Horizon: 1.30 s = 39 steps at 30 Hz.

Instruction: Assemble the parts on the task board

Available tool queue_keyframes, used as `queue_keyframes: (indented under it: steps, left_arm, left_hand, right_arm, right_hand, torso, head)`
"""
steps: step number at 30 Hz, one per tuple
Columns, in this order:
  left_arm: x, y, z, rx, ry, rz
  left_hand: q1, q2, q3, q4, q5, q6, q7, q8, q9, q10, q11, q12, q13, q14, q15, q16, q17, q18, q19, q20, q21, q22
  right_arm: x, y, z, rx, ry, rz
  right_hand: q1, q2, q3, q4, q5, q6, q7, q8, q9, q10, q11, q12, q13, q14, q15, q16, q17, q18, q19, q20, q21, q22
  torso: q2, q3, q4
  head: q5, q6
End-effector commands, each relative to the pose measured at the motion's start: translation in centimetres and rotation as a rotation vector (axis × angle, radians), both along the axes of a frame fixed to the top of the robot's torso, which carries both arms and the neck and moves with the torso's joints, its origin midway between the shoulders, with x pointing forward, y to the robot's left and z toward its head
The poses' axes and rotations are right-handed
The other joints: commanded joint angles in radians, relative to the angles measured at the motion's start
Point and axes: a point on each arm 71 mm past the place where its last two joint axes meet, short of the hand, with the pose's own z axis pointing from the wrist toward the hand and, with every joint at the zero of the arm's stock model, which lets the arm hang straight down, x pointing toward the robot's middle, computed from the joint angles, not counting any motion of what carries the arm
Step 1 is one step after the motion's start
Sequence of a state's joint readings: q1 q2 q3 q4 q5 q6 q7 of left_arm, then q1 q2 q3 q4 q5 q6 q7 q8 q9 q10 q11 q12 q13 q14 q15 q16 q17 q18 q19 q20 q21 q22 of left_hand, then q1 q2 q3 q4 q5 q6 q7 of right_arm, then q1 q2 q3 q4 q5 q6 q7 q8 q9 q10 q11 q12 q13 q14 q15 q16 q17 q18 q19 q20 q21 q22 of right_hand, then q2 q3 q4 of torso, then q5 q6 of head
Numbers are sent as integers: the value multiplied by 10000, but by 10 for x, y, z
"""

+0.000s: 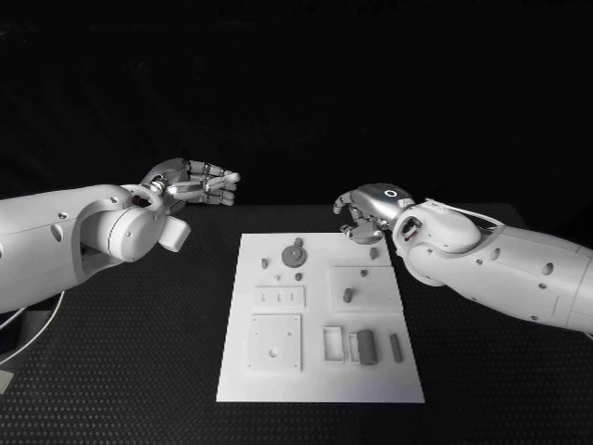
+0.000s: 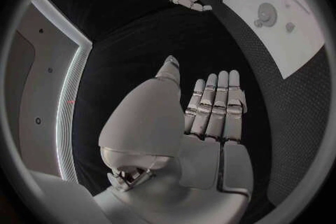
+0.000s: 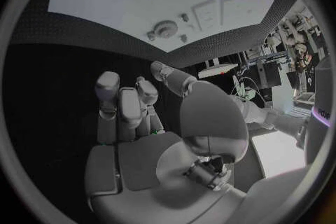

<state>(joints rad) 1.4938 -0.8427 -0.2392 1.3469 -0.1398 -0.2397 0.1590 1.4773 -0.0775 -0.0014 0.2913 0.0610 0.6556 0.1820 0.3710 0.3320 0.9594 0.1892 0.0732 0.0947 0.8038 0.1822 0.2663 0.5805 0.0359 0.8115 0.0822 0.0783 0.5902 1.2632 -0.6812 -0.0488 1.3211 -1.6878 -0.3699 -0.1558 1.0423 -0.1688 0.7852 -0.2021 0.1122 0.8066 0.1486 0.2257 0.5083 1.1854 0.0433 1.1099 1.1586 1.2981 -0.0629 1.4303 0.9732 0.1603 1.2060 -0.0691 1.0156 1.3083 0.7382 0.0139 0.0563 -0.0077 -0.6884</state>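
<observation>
The board (image 1: 321,315) is seen in the head view lying in the middle of the black table (image 1: 136,371), its long side running near to far. Grey parts are spread over it: a round disc (image 1: 296,256) near the far end, a small peg (image 1: 348,296) on a square plate right of centre, and a dark block (image 1: 366,348) towards the near right.

The left hand (image 1: 196,182) is held above the table, far and left of the board, touching nothing. In the left wrist view its fingers (image 2: 223,103) are shown laid straight side by side, nothing grasped.

The right hand (image 1: 366,211) is held over the board's far right corner. In the right wrist view its fingers (image 3: 128,106) are seen loosely bent and empty, the palm bare.
</observation>
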Motion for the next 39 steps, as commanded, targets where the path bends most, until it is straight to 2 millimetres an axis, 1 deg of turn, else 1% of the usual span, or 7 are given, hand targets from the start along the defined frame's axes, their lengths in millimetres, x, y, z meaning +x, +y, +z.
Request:
queue_keyframes:
  steps: [1, 7, 11, 14, 16, 24, 39]
  left_arm:
    - [1, 0, -1, -15, -274, -83]
    - [0, 0, -8, 36, -267, -137]
    - [-1, 0, -11, 37, -217, -161]
    - [0, 1, -12, 45, -174, -159]
    - [-1, 2, -13, 46, -159, -156]
    - [0, 0, -15, 53, -111, -208]
    - [-1, -1, -17, 87, -76, -318]
  left_hand:
    - [52, -65, 48, 4, -48, 82, 349, -56, 10, -54, 1, -33, -7, 69, 25, -48, 14, 128, 62, 16, -45, -14]
    - [96, -35, 59, 2, -47, 134, 352, -33, 25, 15, 0, -3, 8, 100, 14, -42, 30, 133, 80, 9, -39, -12]
    - [100, -33, 59, 2, -46, 137, 352, -32, 26, 20, 0, -1, 9, 102, 14, -42, 32, 133, 82, 8, -39, -12]
    - [102, -33, 58, 2, -47, 139, 352, -32, 26, 22, 0, -1, 9, 102, 13, -43, 32, 133, 82, 8, -39, -12]
    - [104, -33, 58, 2, -47, 140, 352, -32, 26, 23, 0, -1, 10, 102, 13, -43, 33, 133, 83, 8, -39, -12]
    - [108, -34, 54, 3, -47, 139, 353, -34, 26, 23, 2, -4, 9, 102, 13, -46, 34, 132, 82, 8, -41, -13]
    - [106, -32, 43, 7, -47, 125, 375, -47, 23, 12, 16, -17, 4, 97, 15, -56, 38, 127, 80, 11, -45, -16]
  right_arm:
    - [-4, -10, 2, 1394, 701, 404]
    - [-7, -32, 2, 1625, 971, 470]
    - [-4, -47, -1, 1475, 1203, 396]
    - [-1, -59, -6, 1339, 1382, 292]
    - [2, -66, -11, 1212, 1408, 191]
    - [13, -91, -35, 1023, 1796, -514]
    - [21, -91, -76, 808, 2234, -684]
  right_hand:
    - [2, -156, -126, 34, -3, 179, 94, 59, -7, -401, 15, -403, -238, -475, 8, -394, -430, 985, -403, 87, -246, 27]
    - [268, -229, -375, -161, -13, 215, 79, 138, 40, -1417, -10, -2194, -1856, -1407, -24, -1401, -829, 961, -1331, 608, -909, -122]
    - [404, -382, -480, -241, -7, 145, 106, 146, 62, -1522, 67, -3856, -3593, -1539, 105, -1592, -965, 1015, -1471, 782, -1013, -113]
    - [466, -400, -480, -225, -1, 48, 257, 118, 48, -1569, 194, -4853, -4638, -1587, 173, -1631, -1012, 1015, -1526, 829, -1082, -114]
    - [515, -444, -523, -244, -1, 18, 264, 121, 40, -1445, 200, -5211, -5108, -1618, 166, -1640, -1035, 1015, -1546, 855, -1112, -104]
    - [566, -458, -575, -246, -1, 7, 234, 139, 33, -1327, 184, -5414, -5457, -1623, 154, -1627, -1053, 1015, -1538, 870, -1132, -90]
    - [566, -485, -710, -335, -10, -1, 203, 162, 35, -1281, 162, -5489, -5643, -1629, 134, -1620, -1068, 1015, -1524, 867, -1129, -66]
  torso:
    - [-149, 49, -143]
    - [-250, 106, -243]
    - [-305, 129, -289]
    - [-316, 153, -298]
    - [-304, 133, -292]
    - [-271, 131, -288]
    - [-273, 91, -252]
  head:
    - [26, 43]
    - [43, 44]
    - [42, 21]
    - [61, 4]
    - [36, 18]
    - [-39, 51]
    - [-113, -54]
